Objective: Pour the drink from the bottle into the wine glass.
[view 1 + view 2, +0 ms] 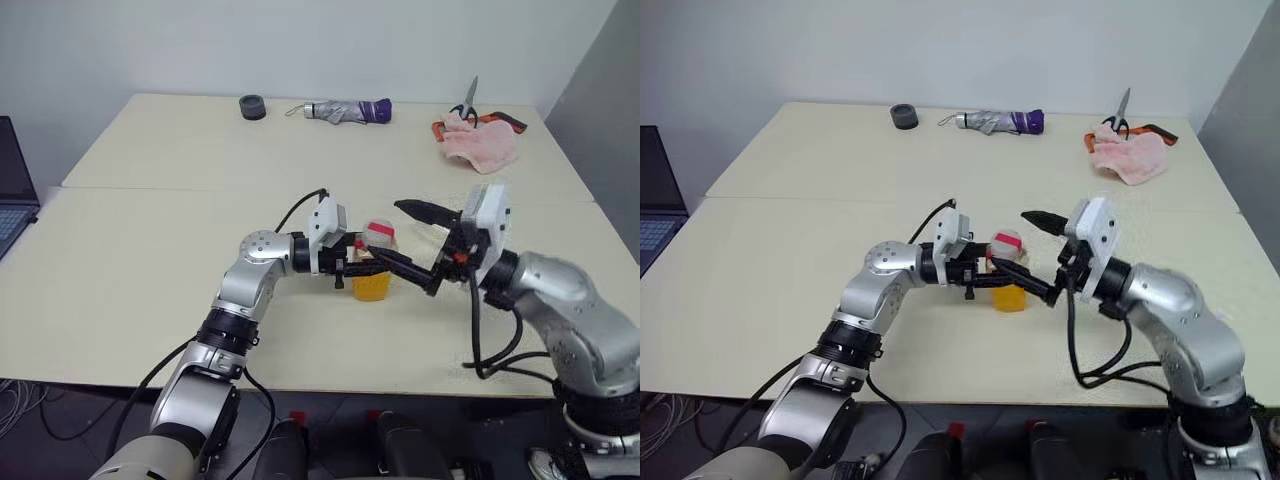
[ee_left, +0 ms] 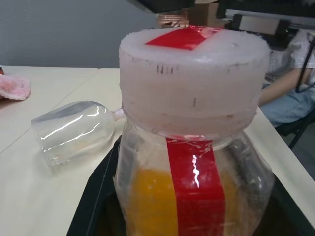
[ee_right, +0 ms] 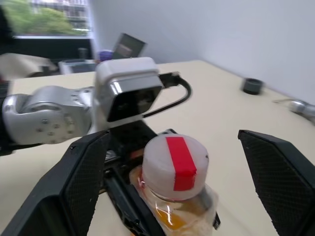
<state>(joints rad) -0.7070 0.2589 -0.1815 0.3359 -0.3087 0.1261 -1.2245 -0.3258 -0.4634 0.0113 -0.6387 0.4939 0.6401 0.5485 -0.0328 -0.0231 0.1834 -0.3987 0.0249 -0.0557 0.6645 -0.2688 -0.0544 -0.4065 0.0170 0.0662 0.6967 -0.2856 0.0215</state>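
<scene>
Two pincers at the capped bottle (image 1: pixel 374 268) over the bench (image 1: pixel 150 260): left pincer (image 1: pixel 350 268) clamped on it, right pincer (image 1: pixel 412 238) spread wide around the cap. Wine glass (image 2: pixel 74 130) lies toppled.

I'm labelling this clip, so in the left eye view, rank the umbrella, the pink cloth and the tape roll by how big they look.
1. Umbrella and pink cloth: look alike in size, so I won't rank them.
2. Tape roll, clearly smallest.
</scene>
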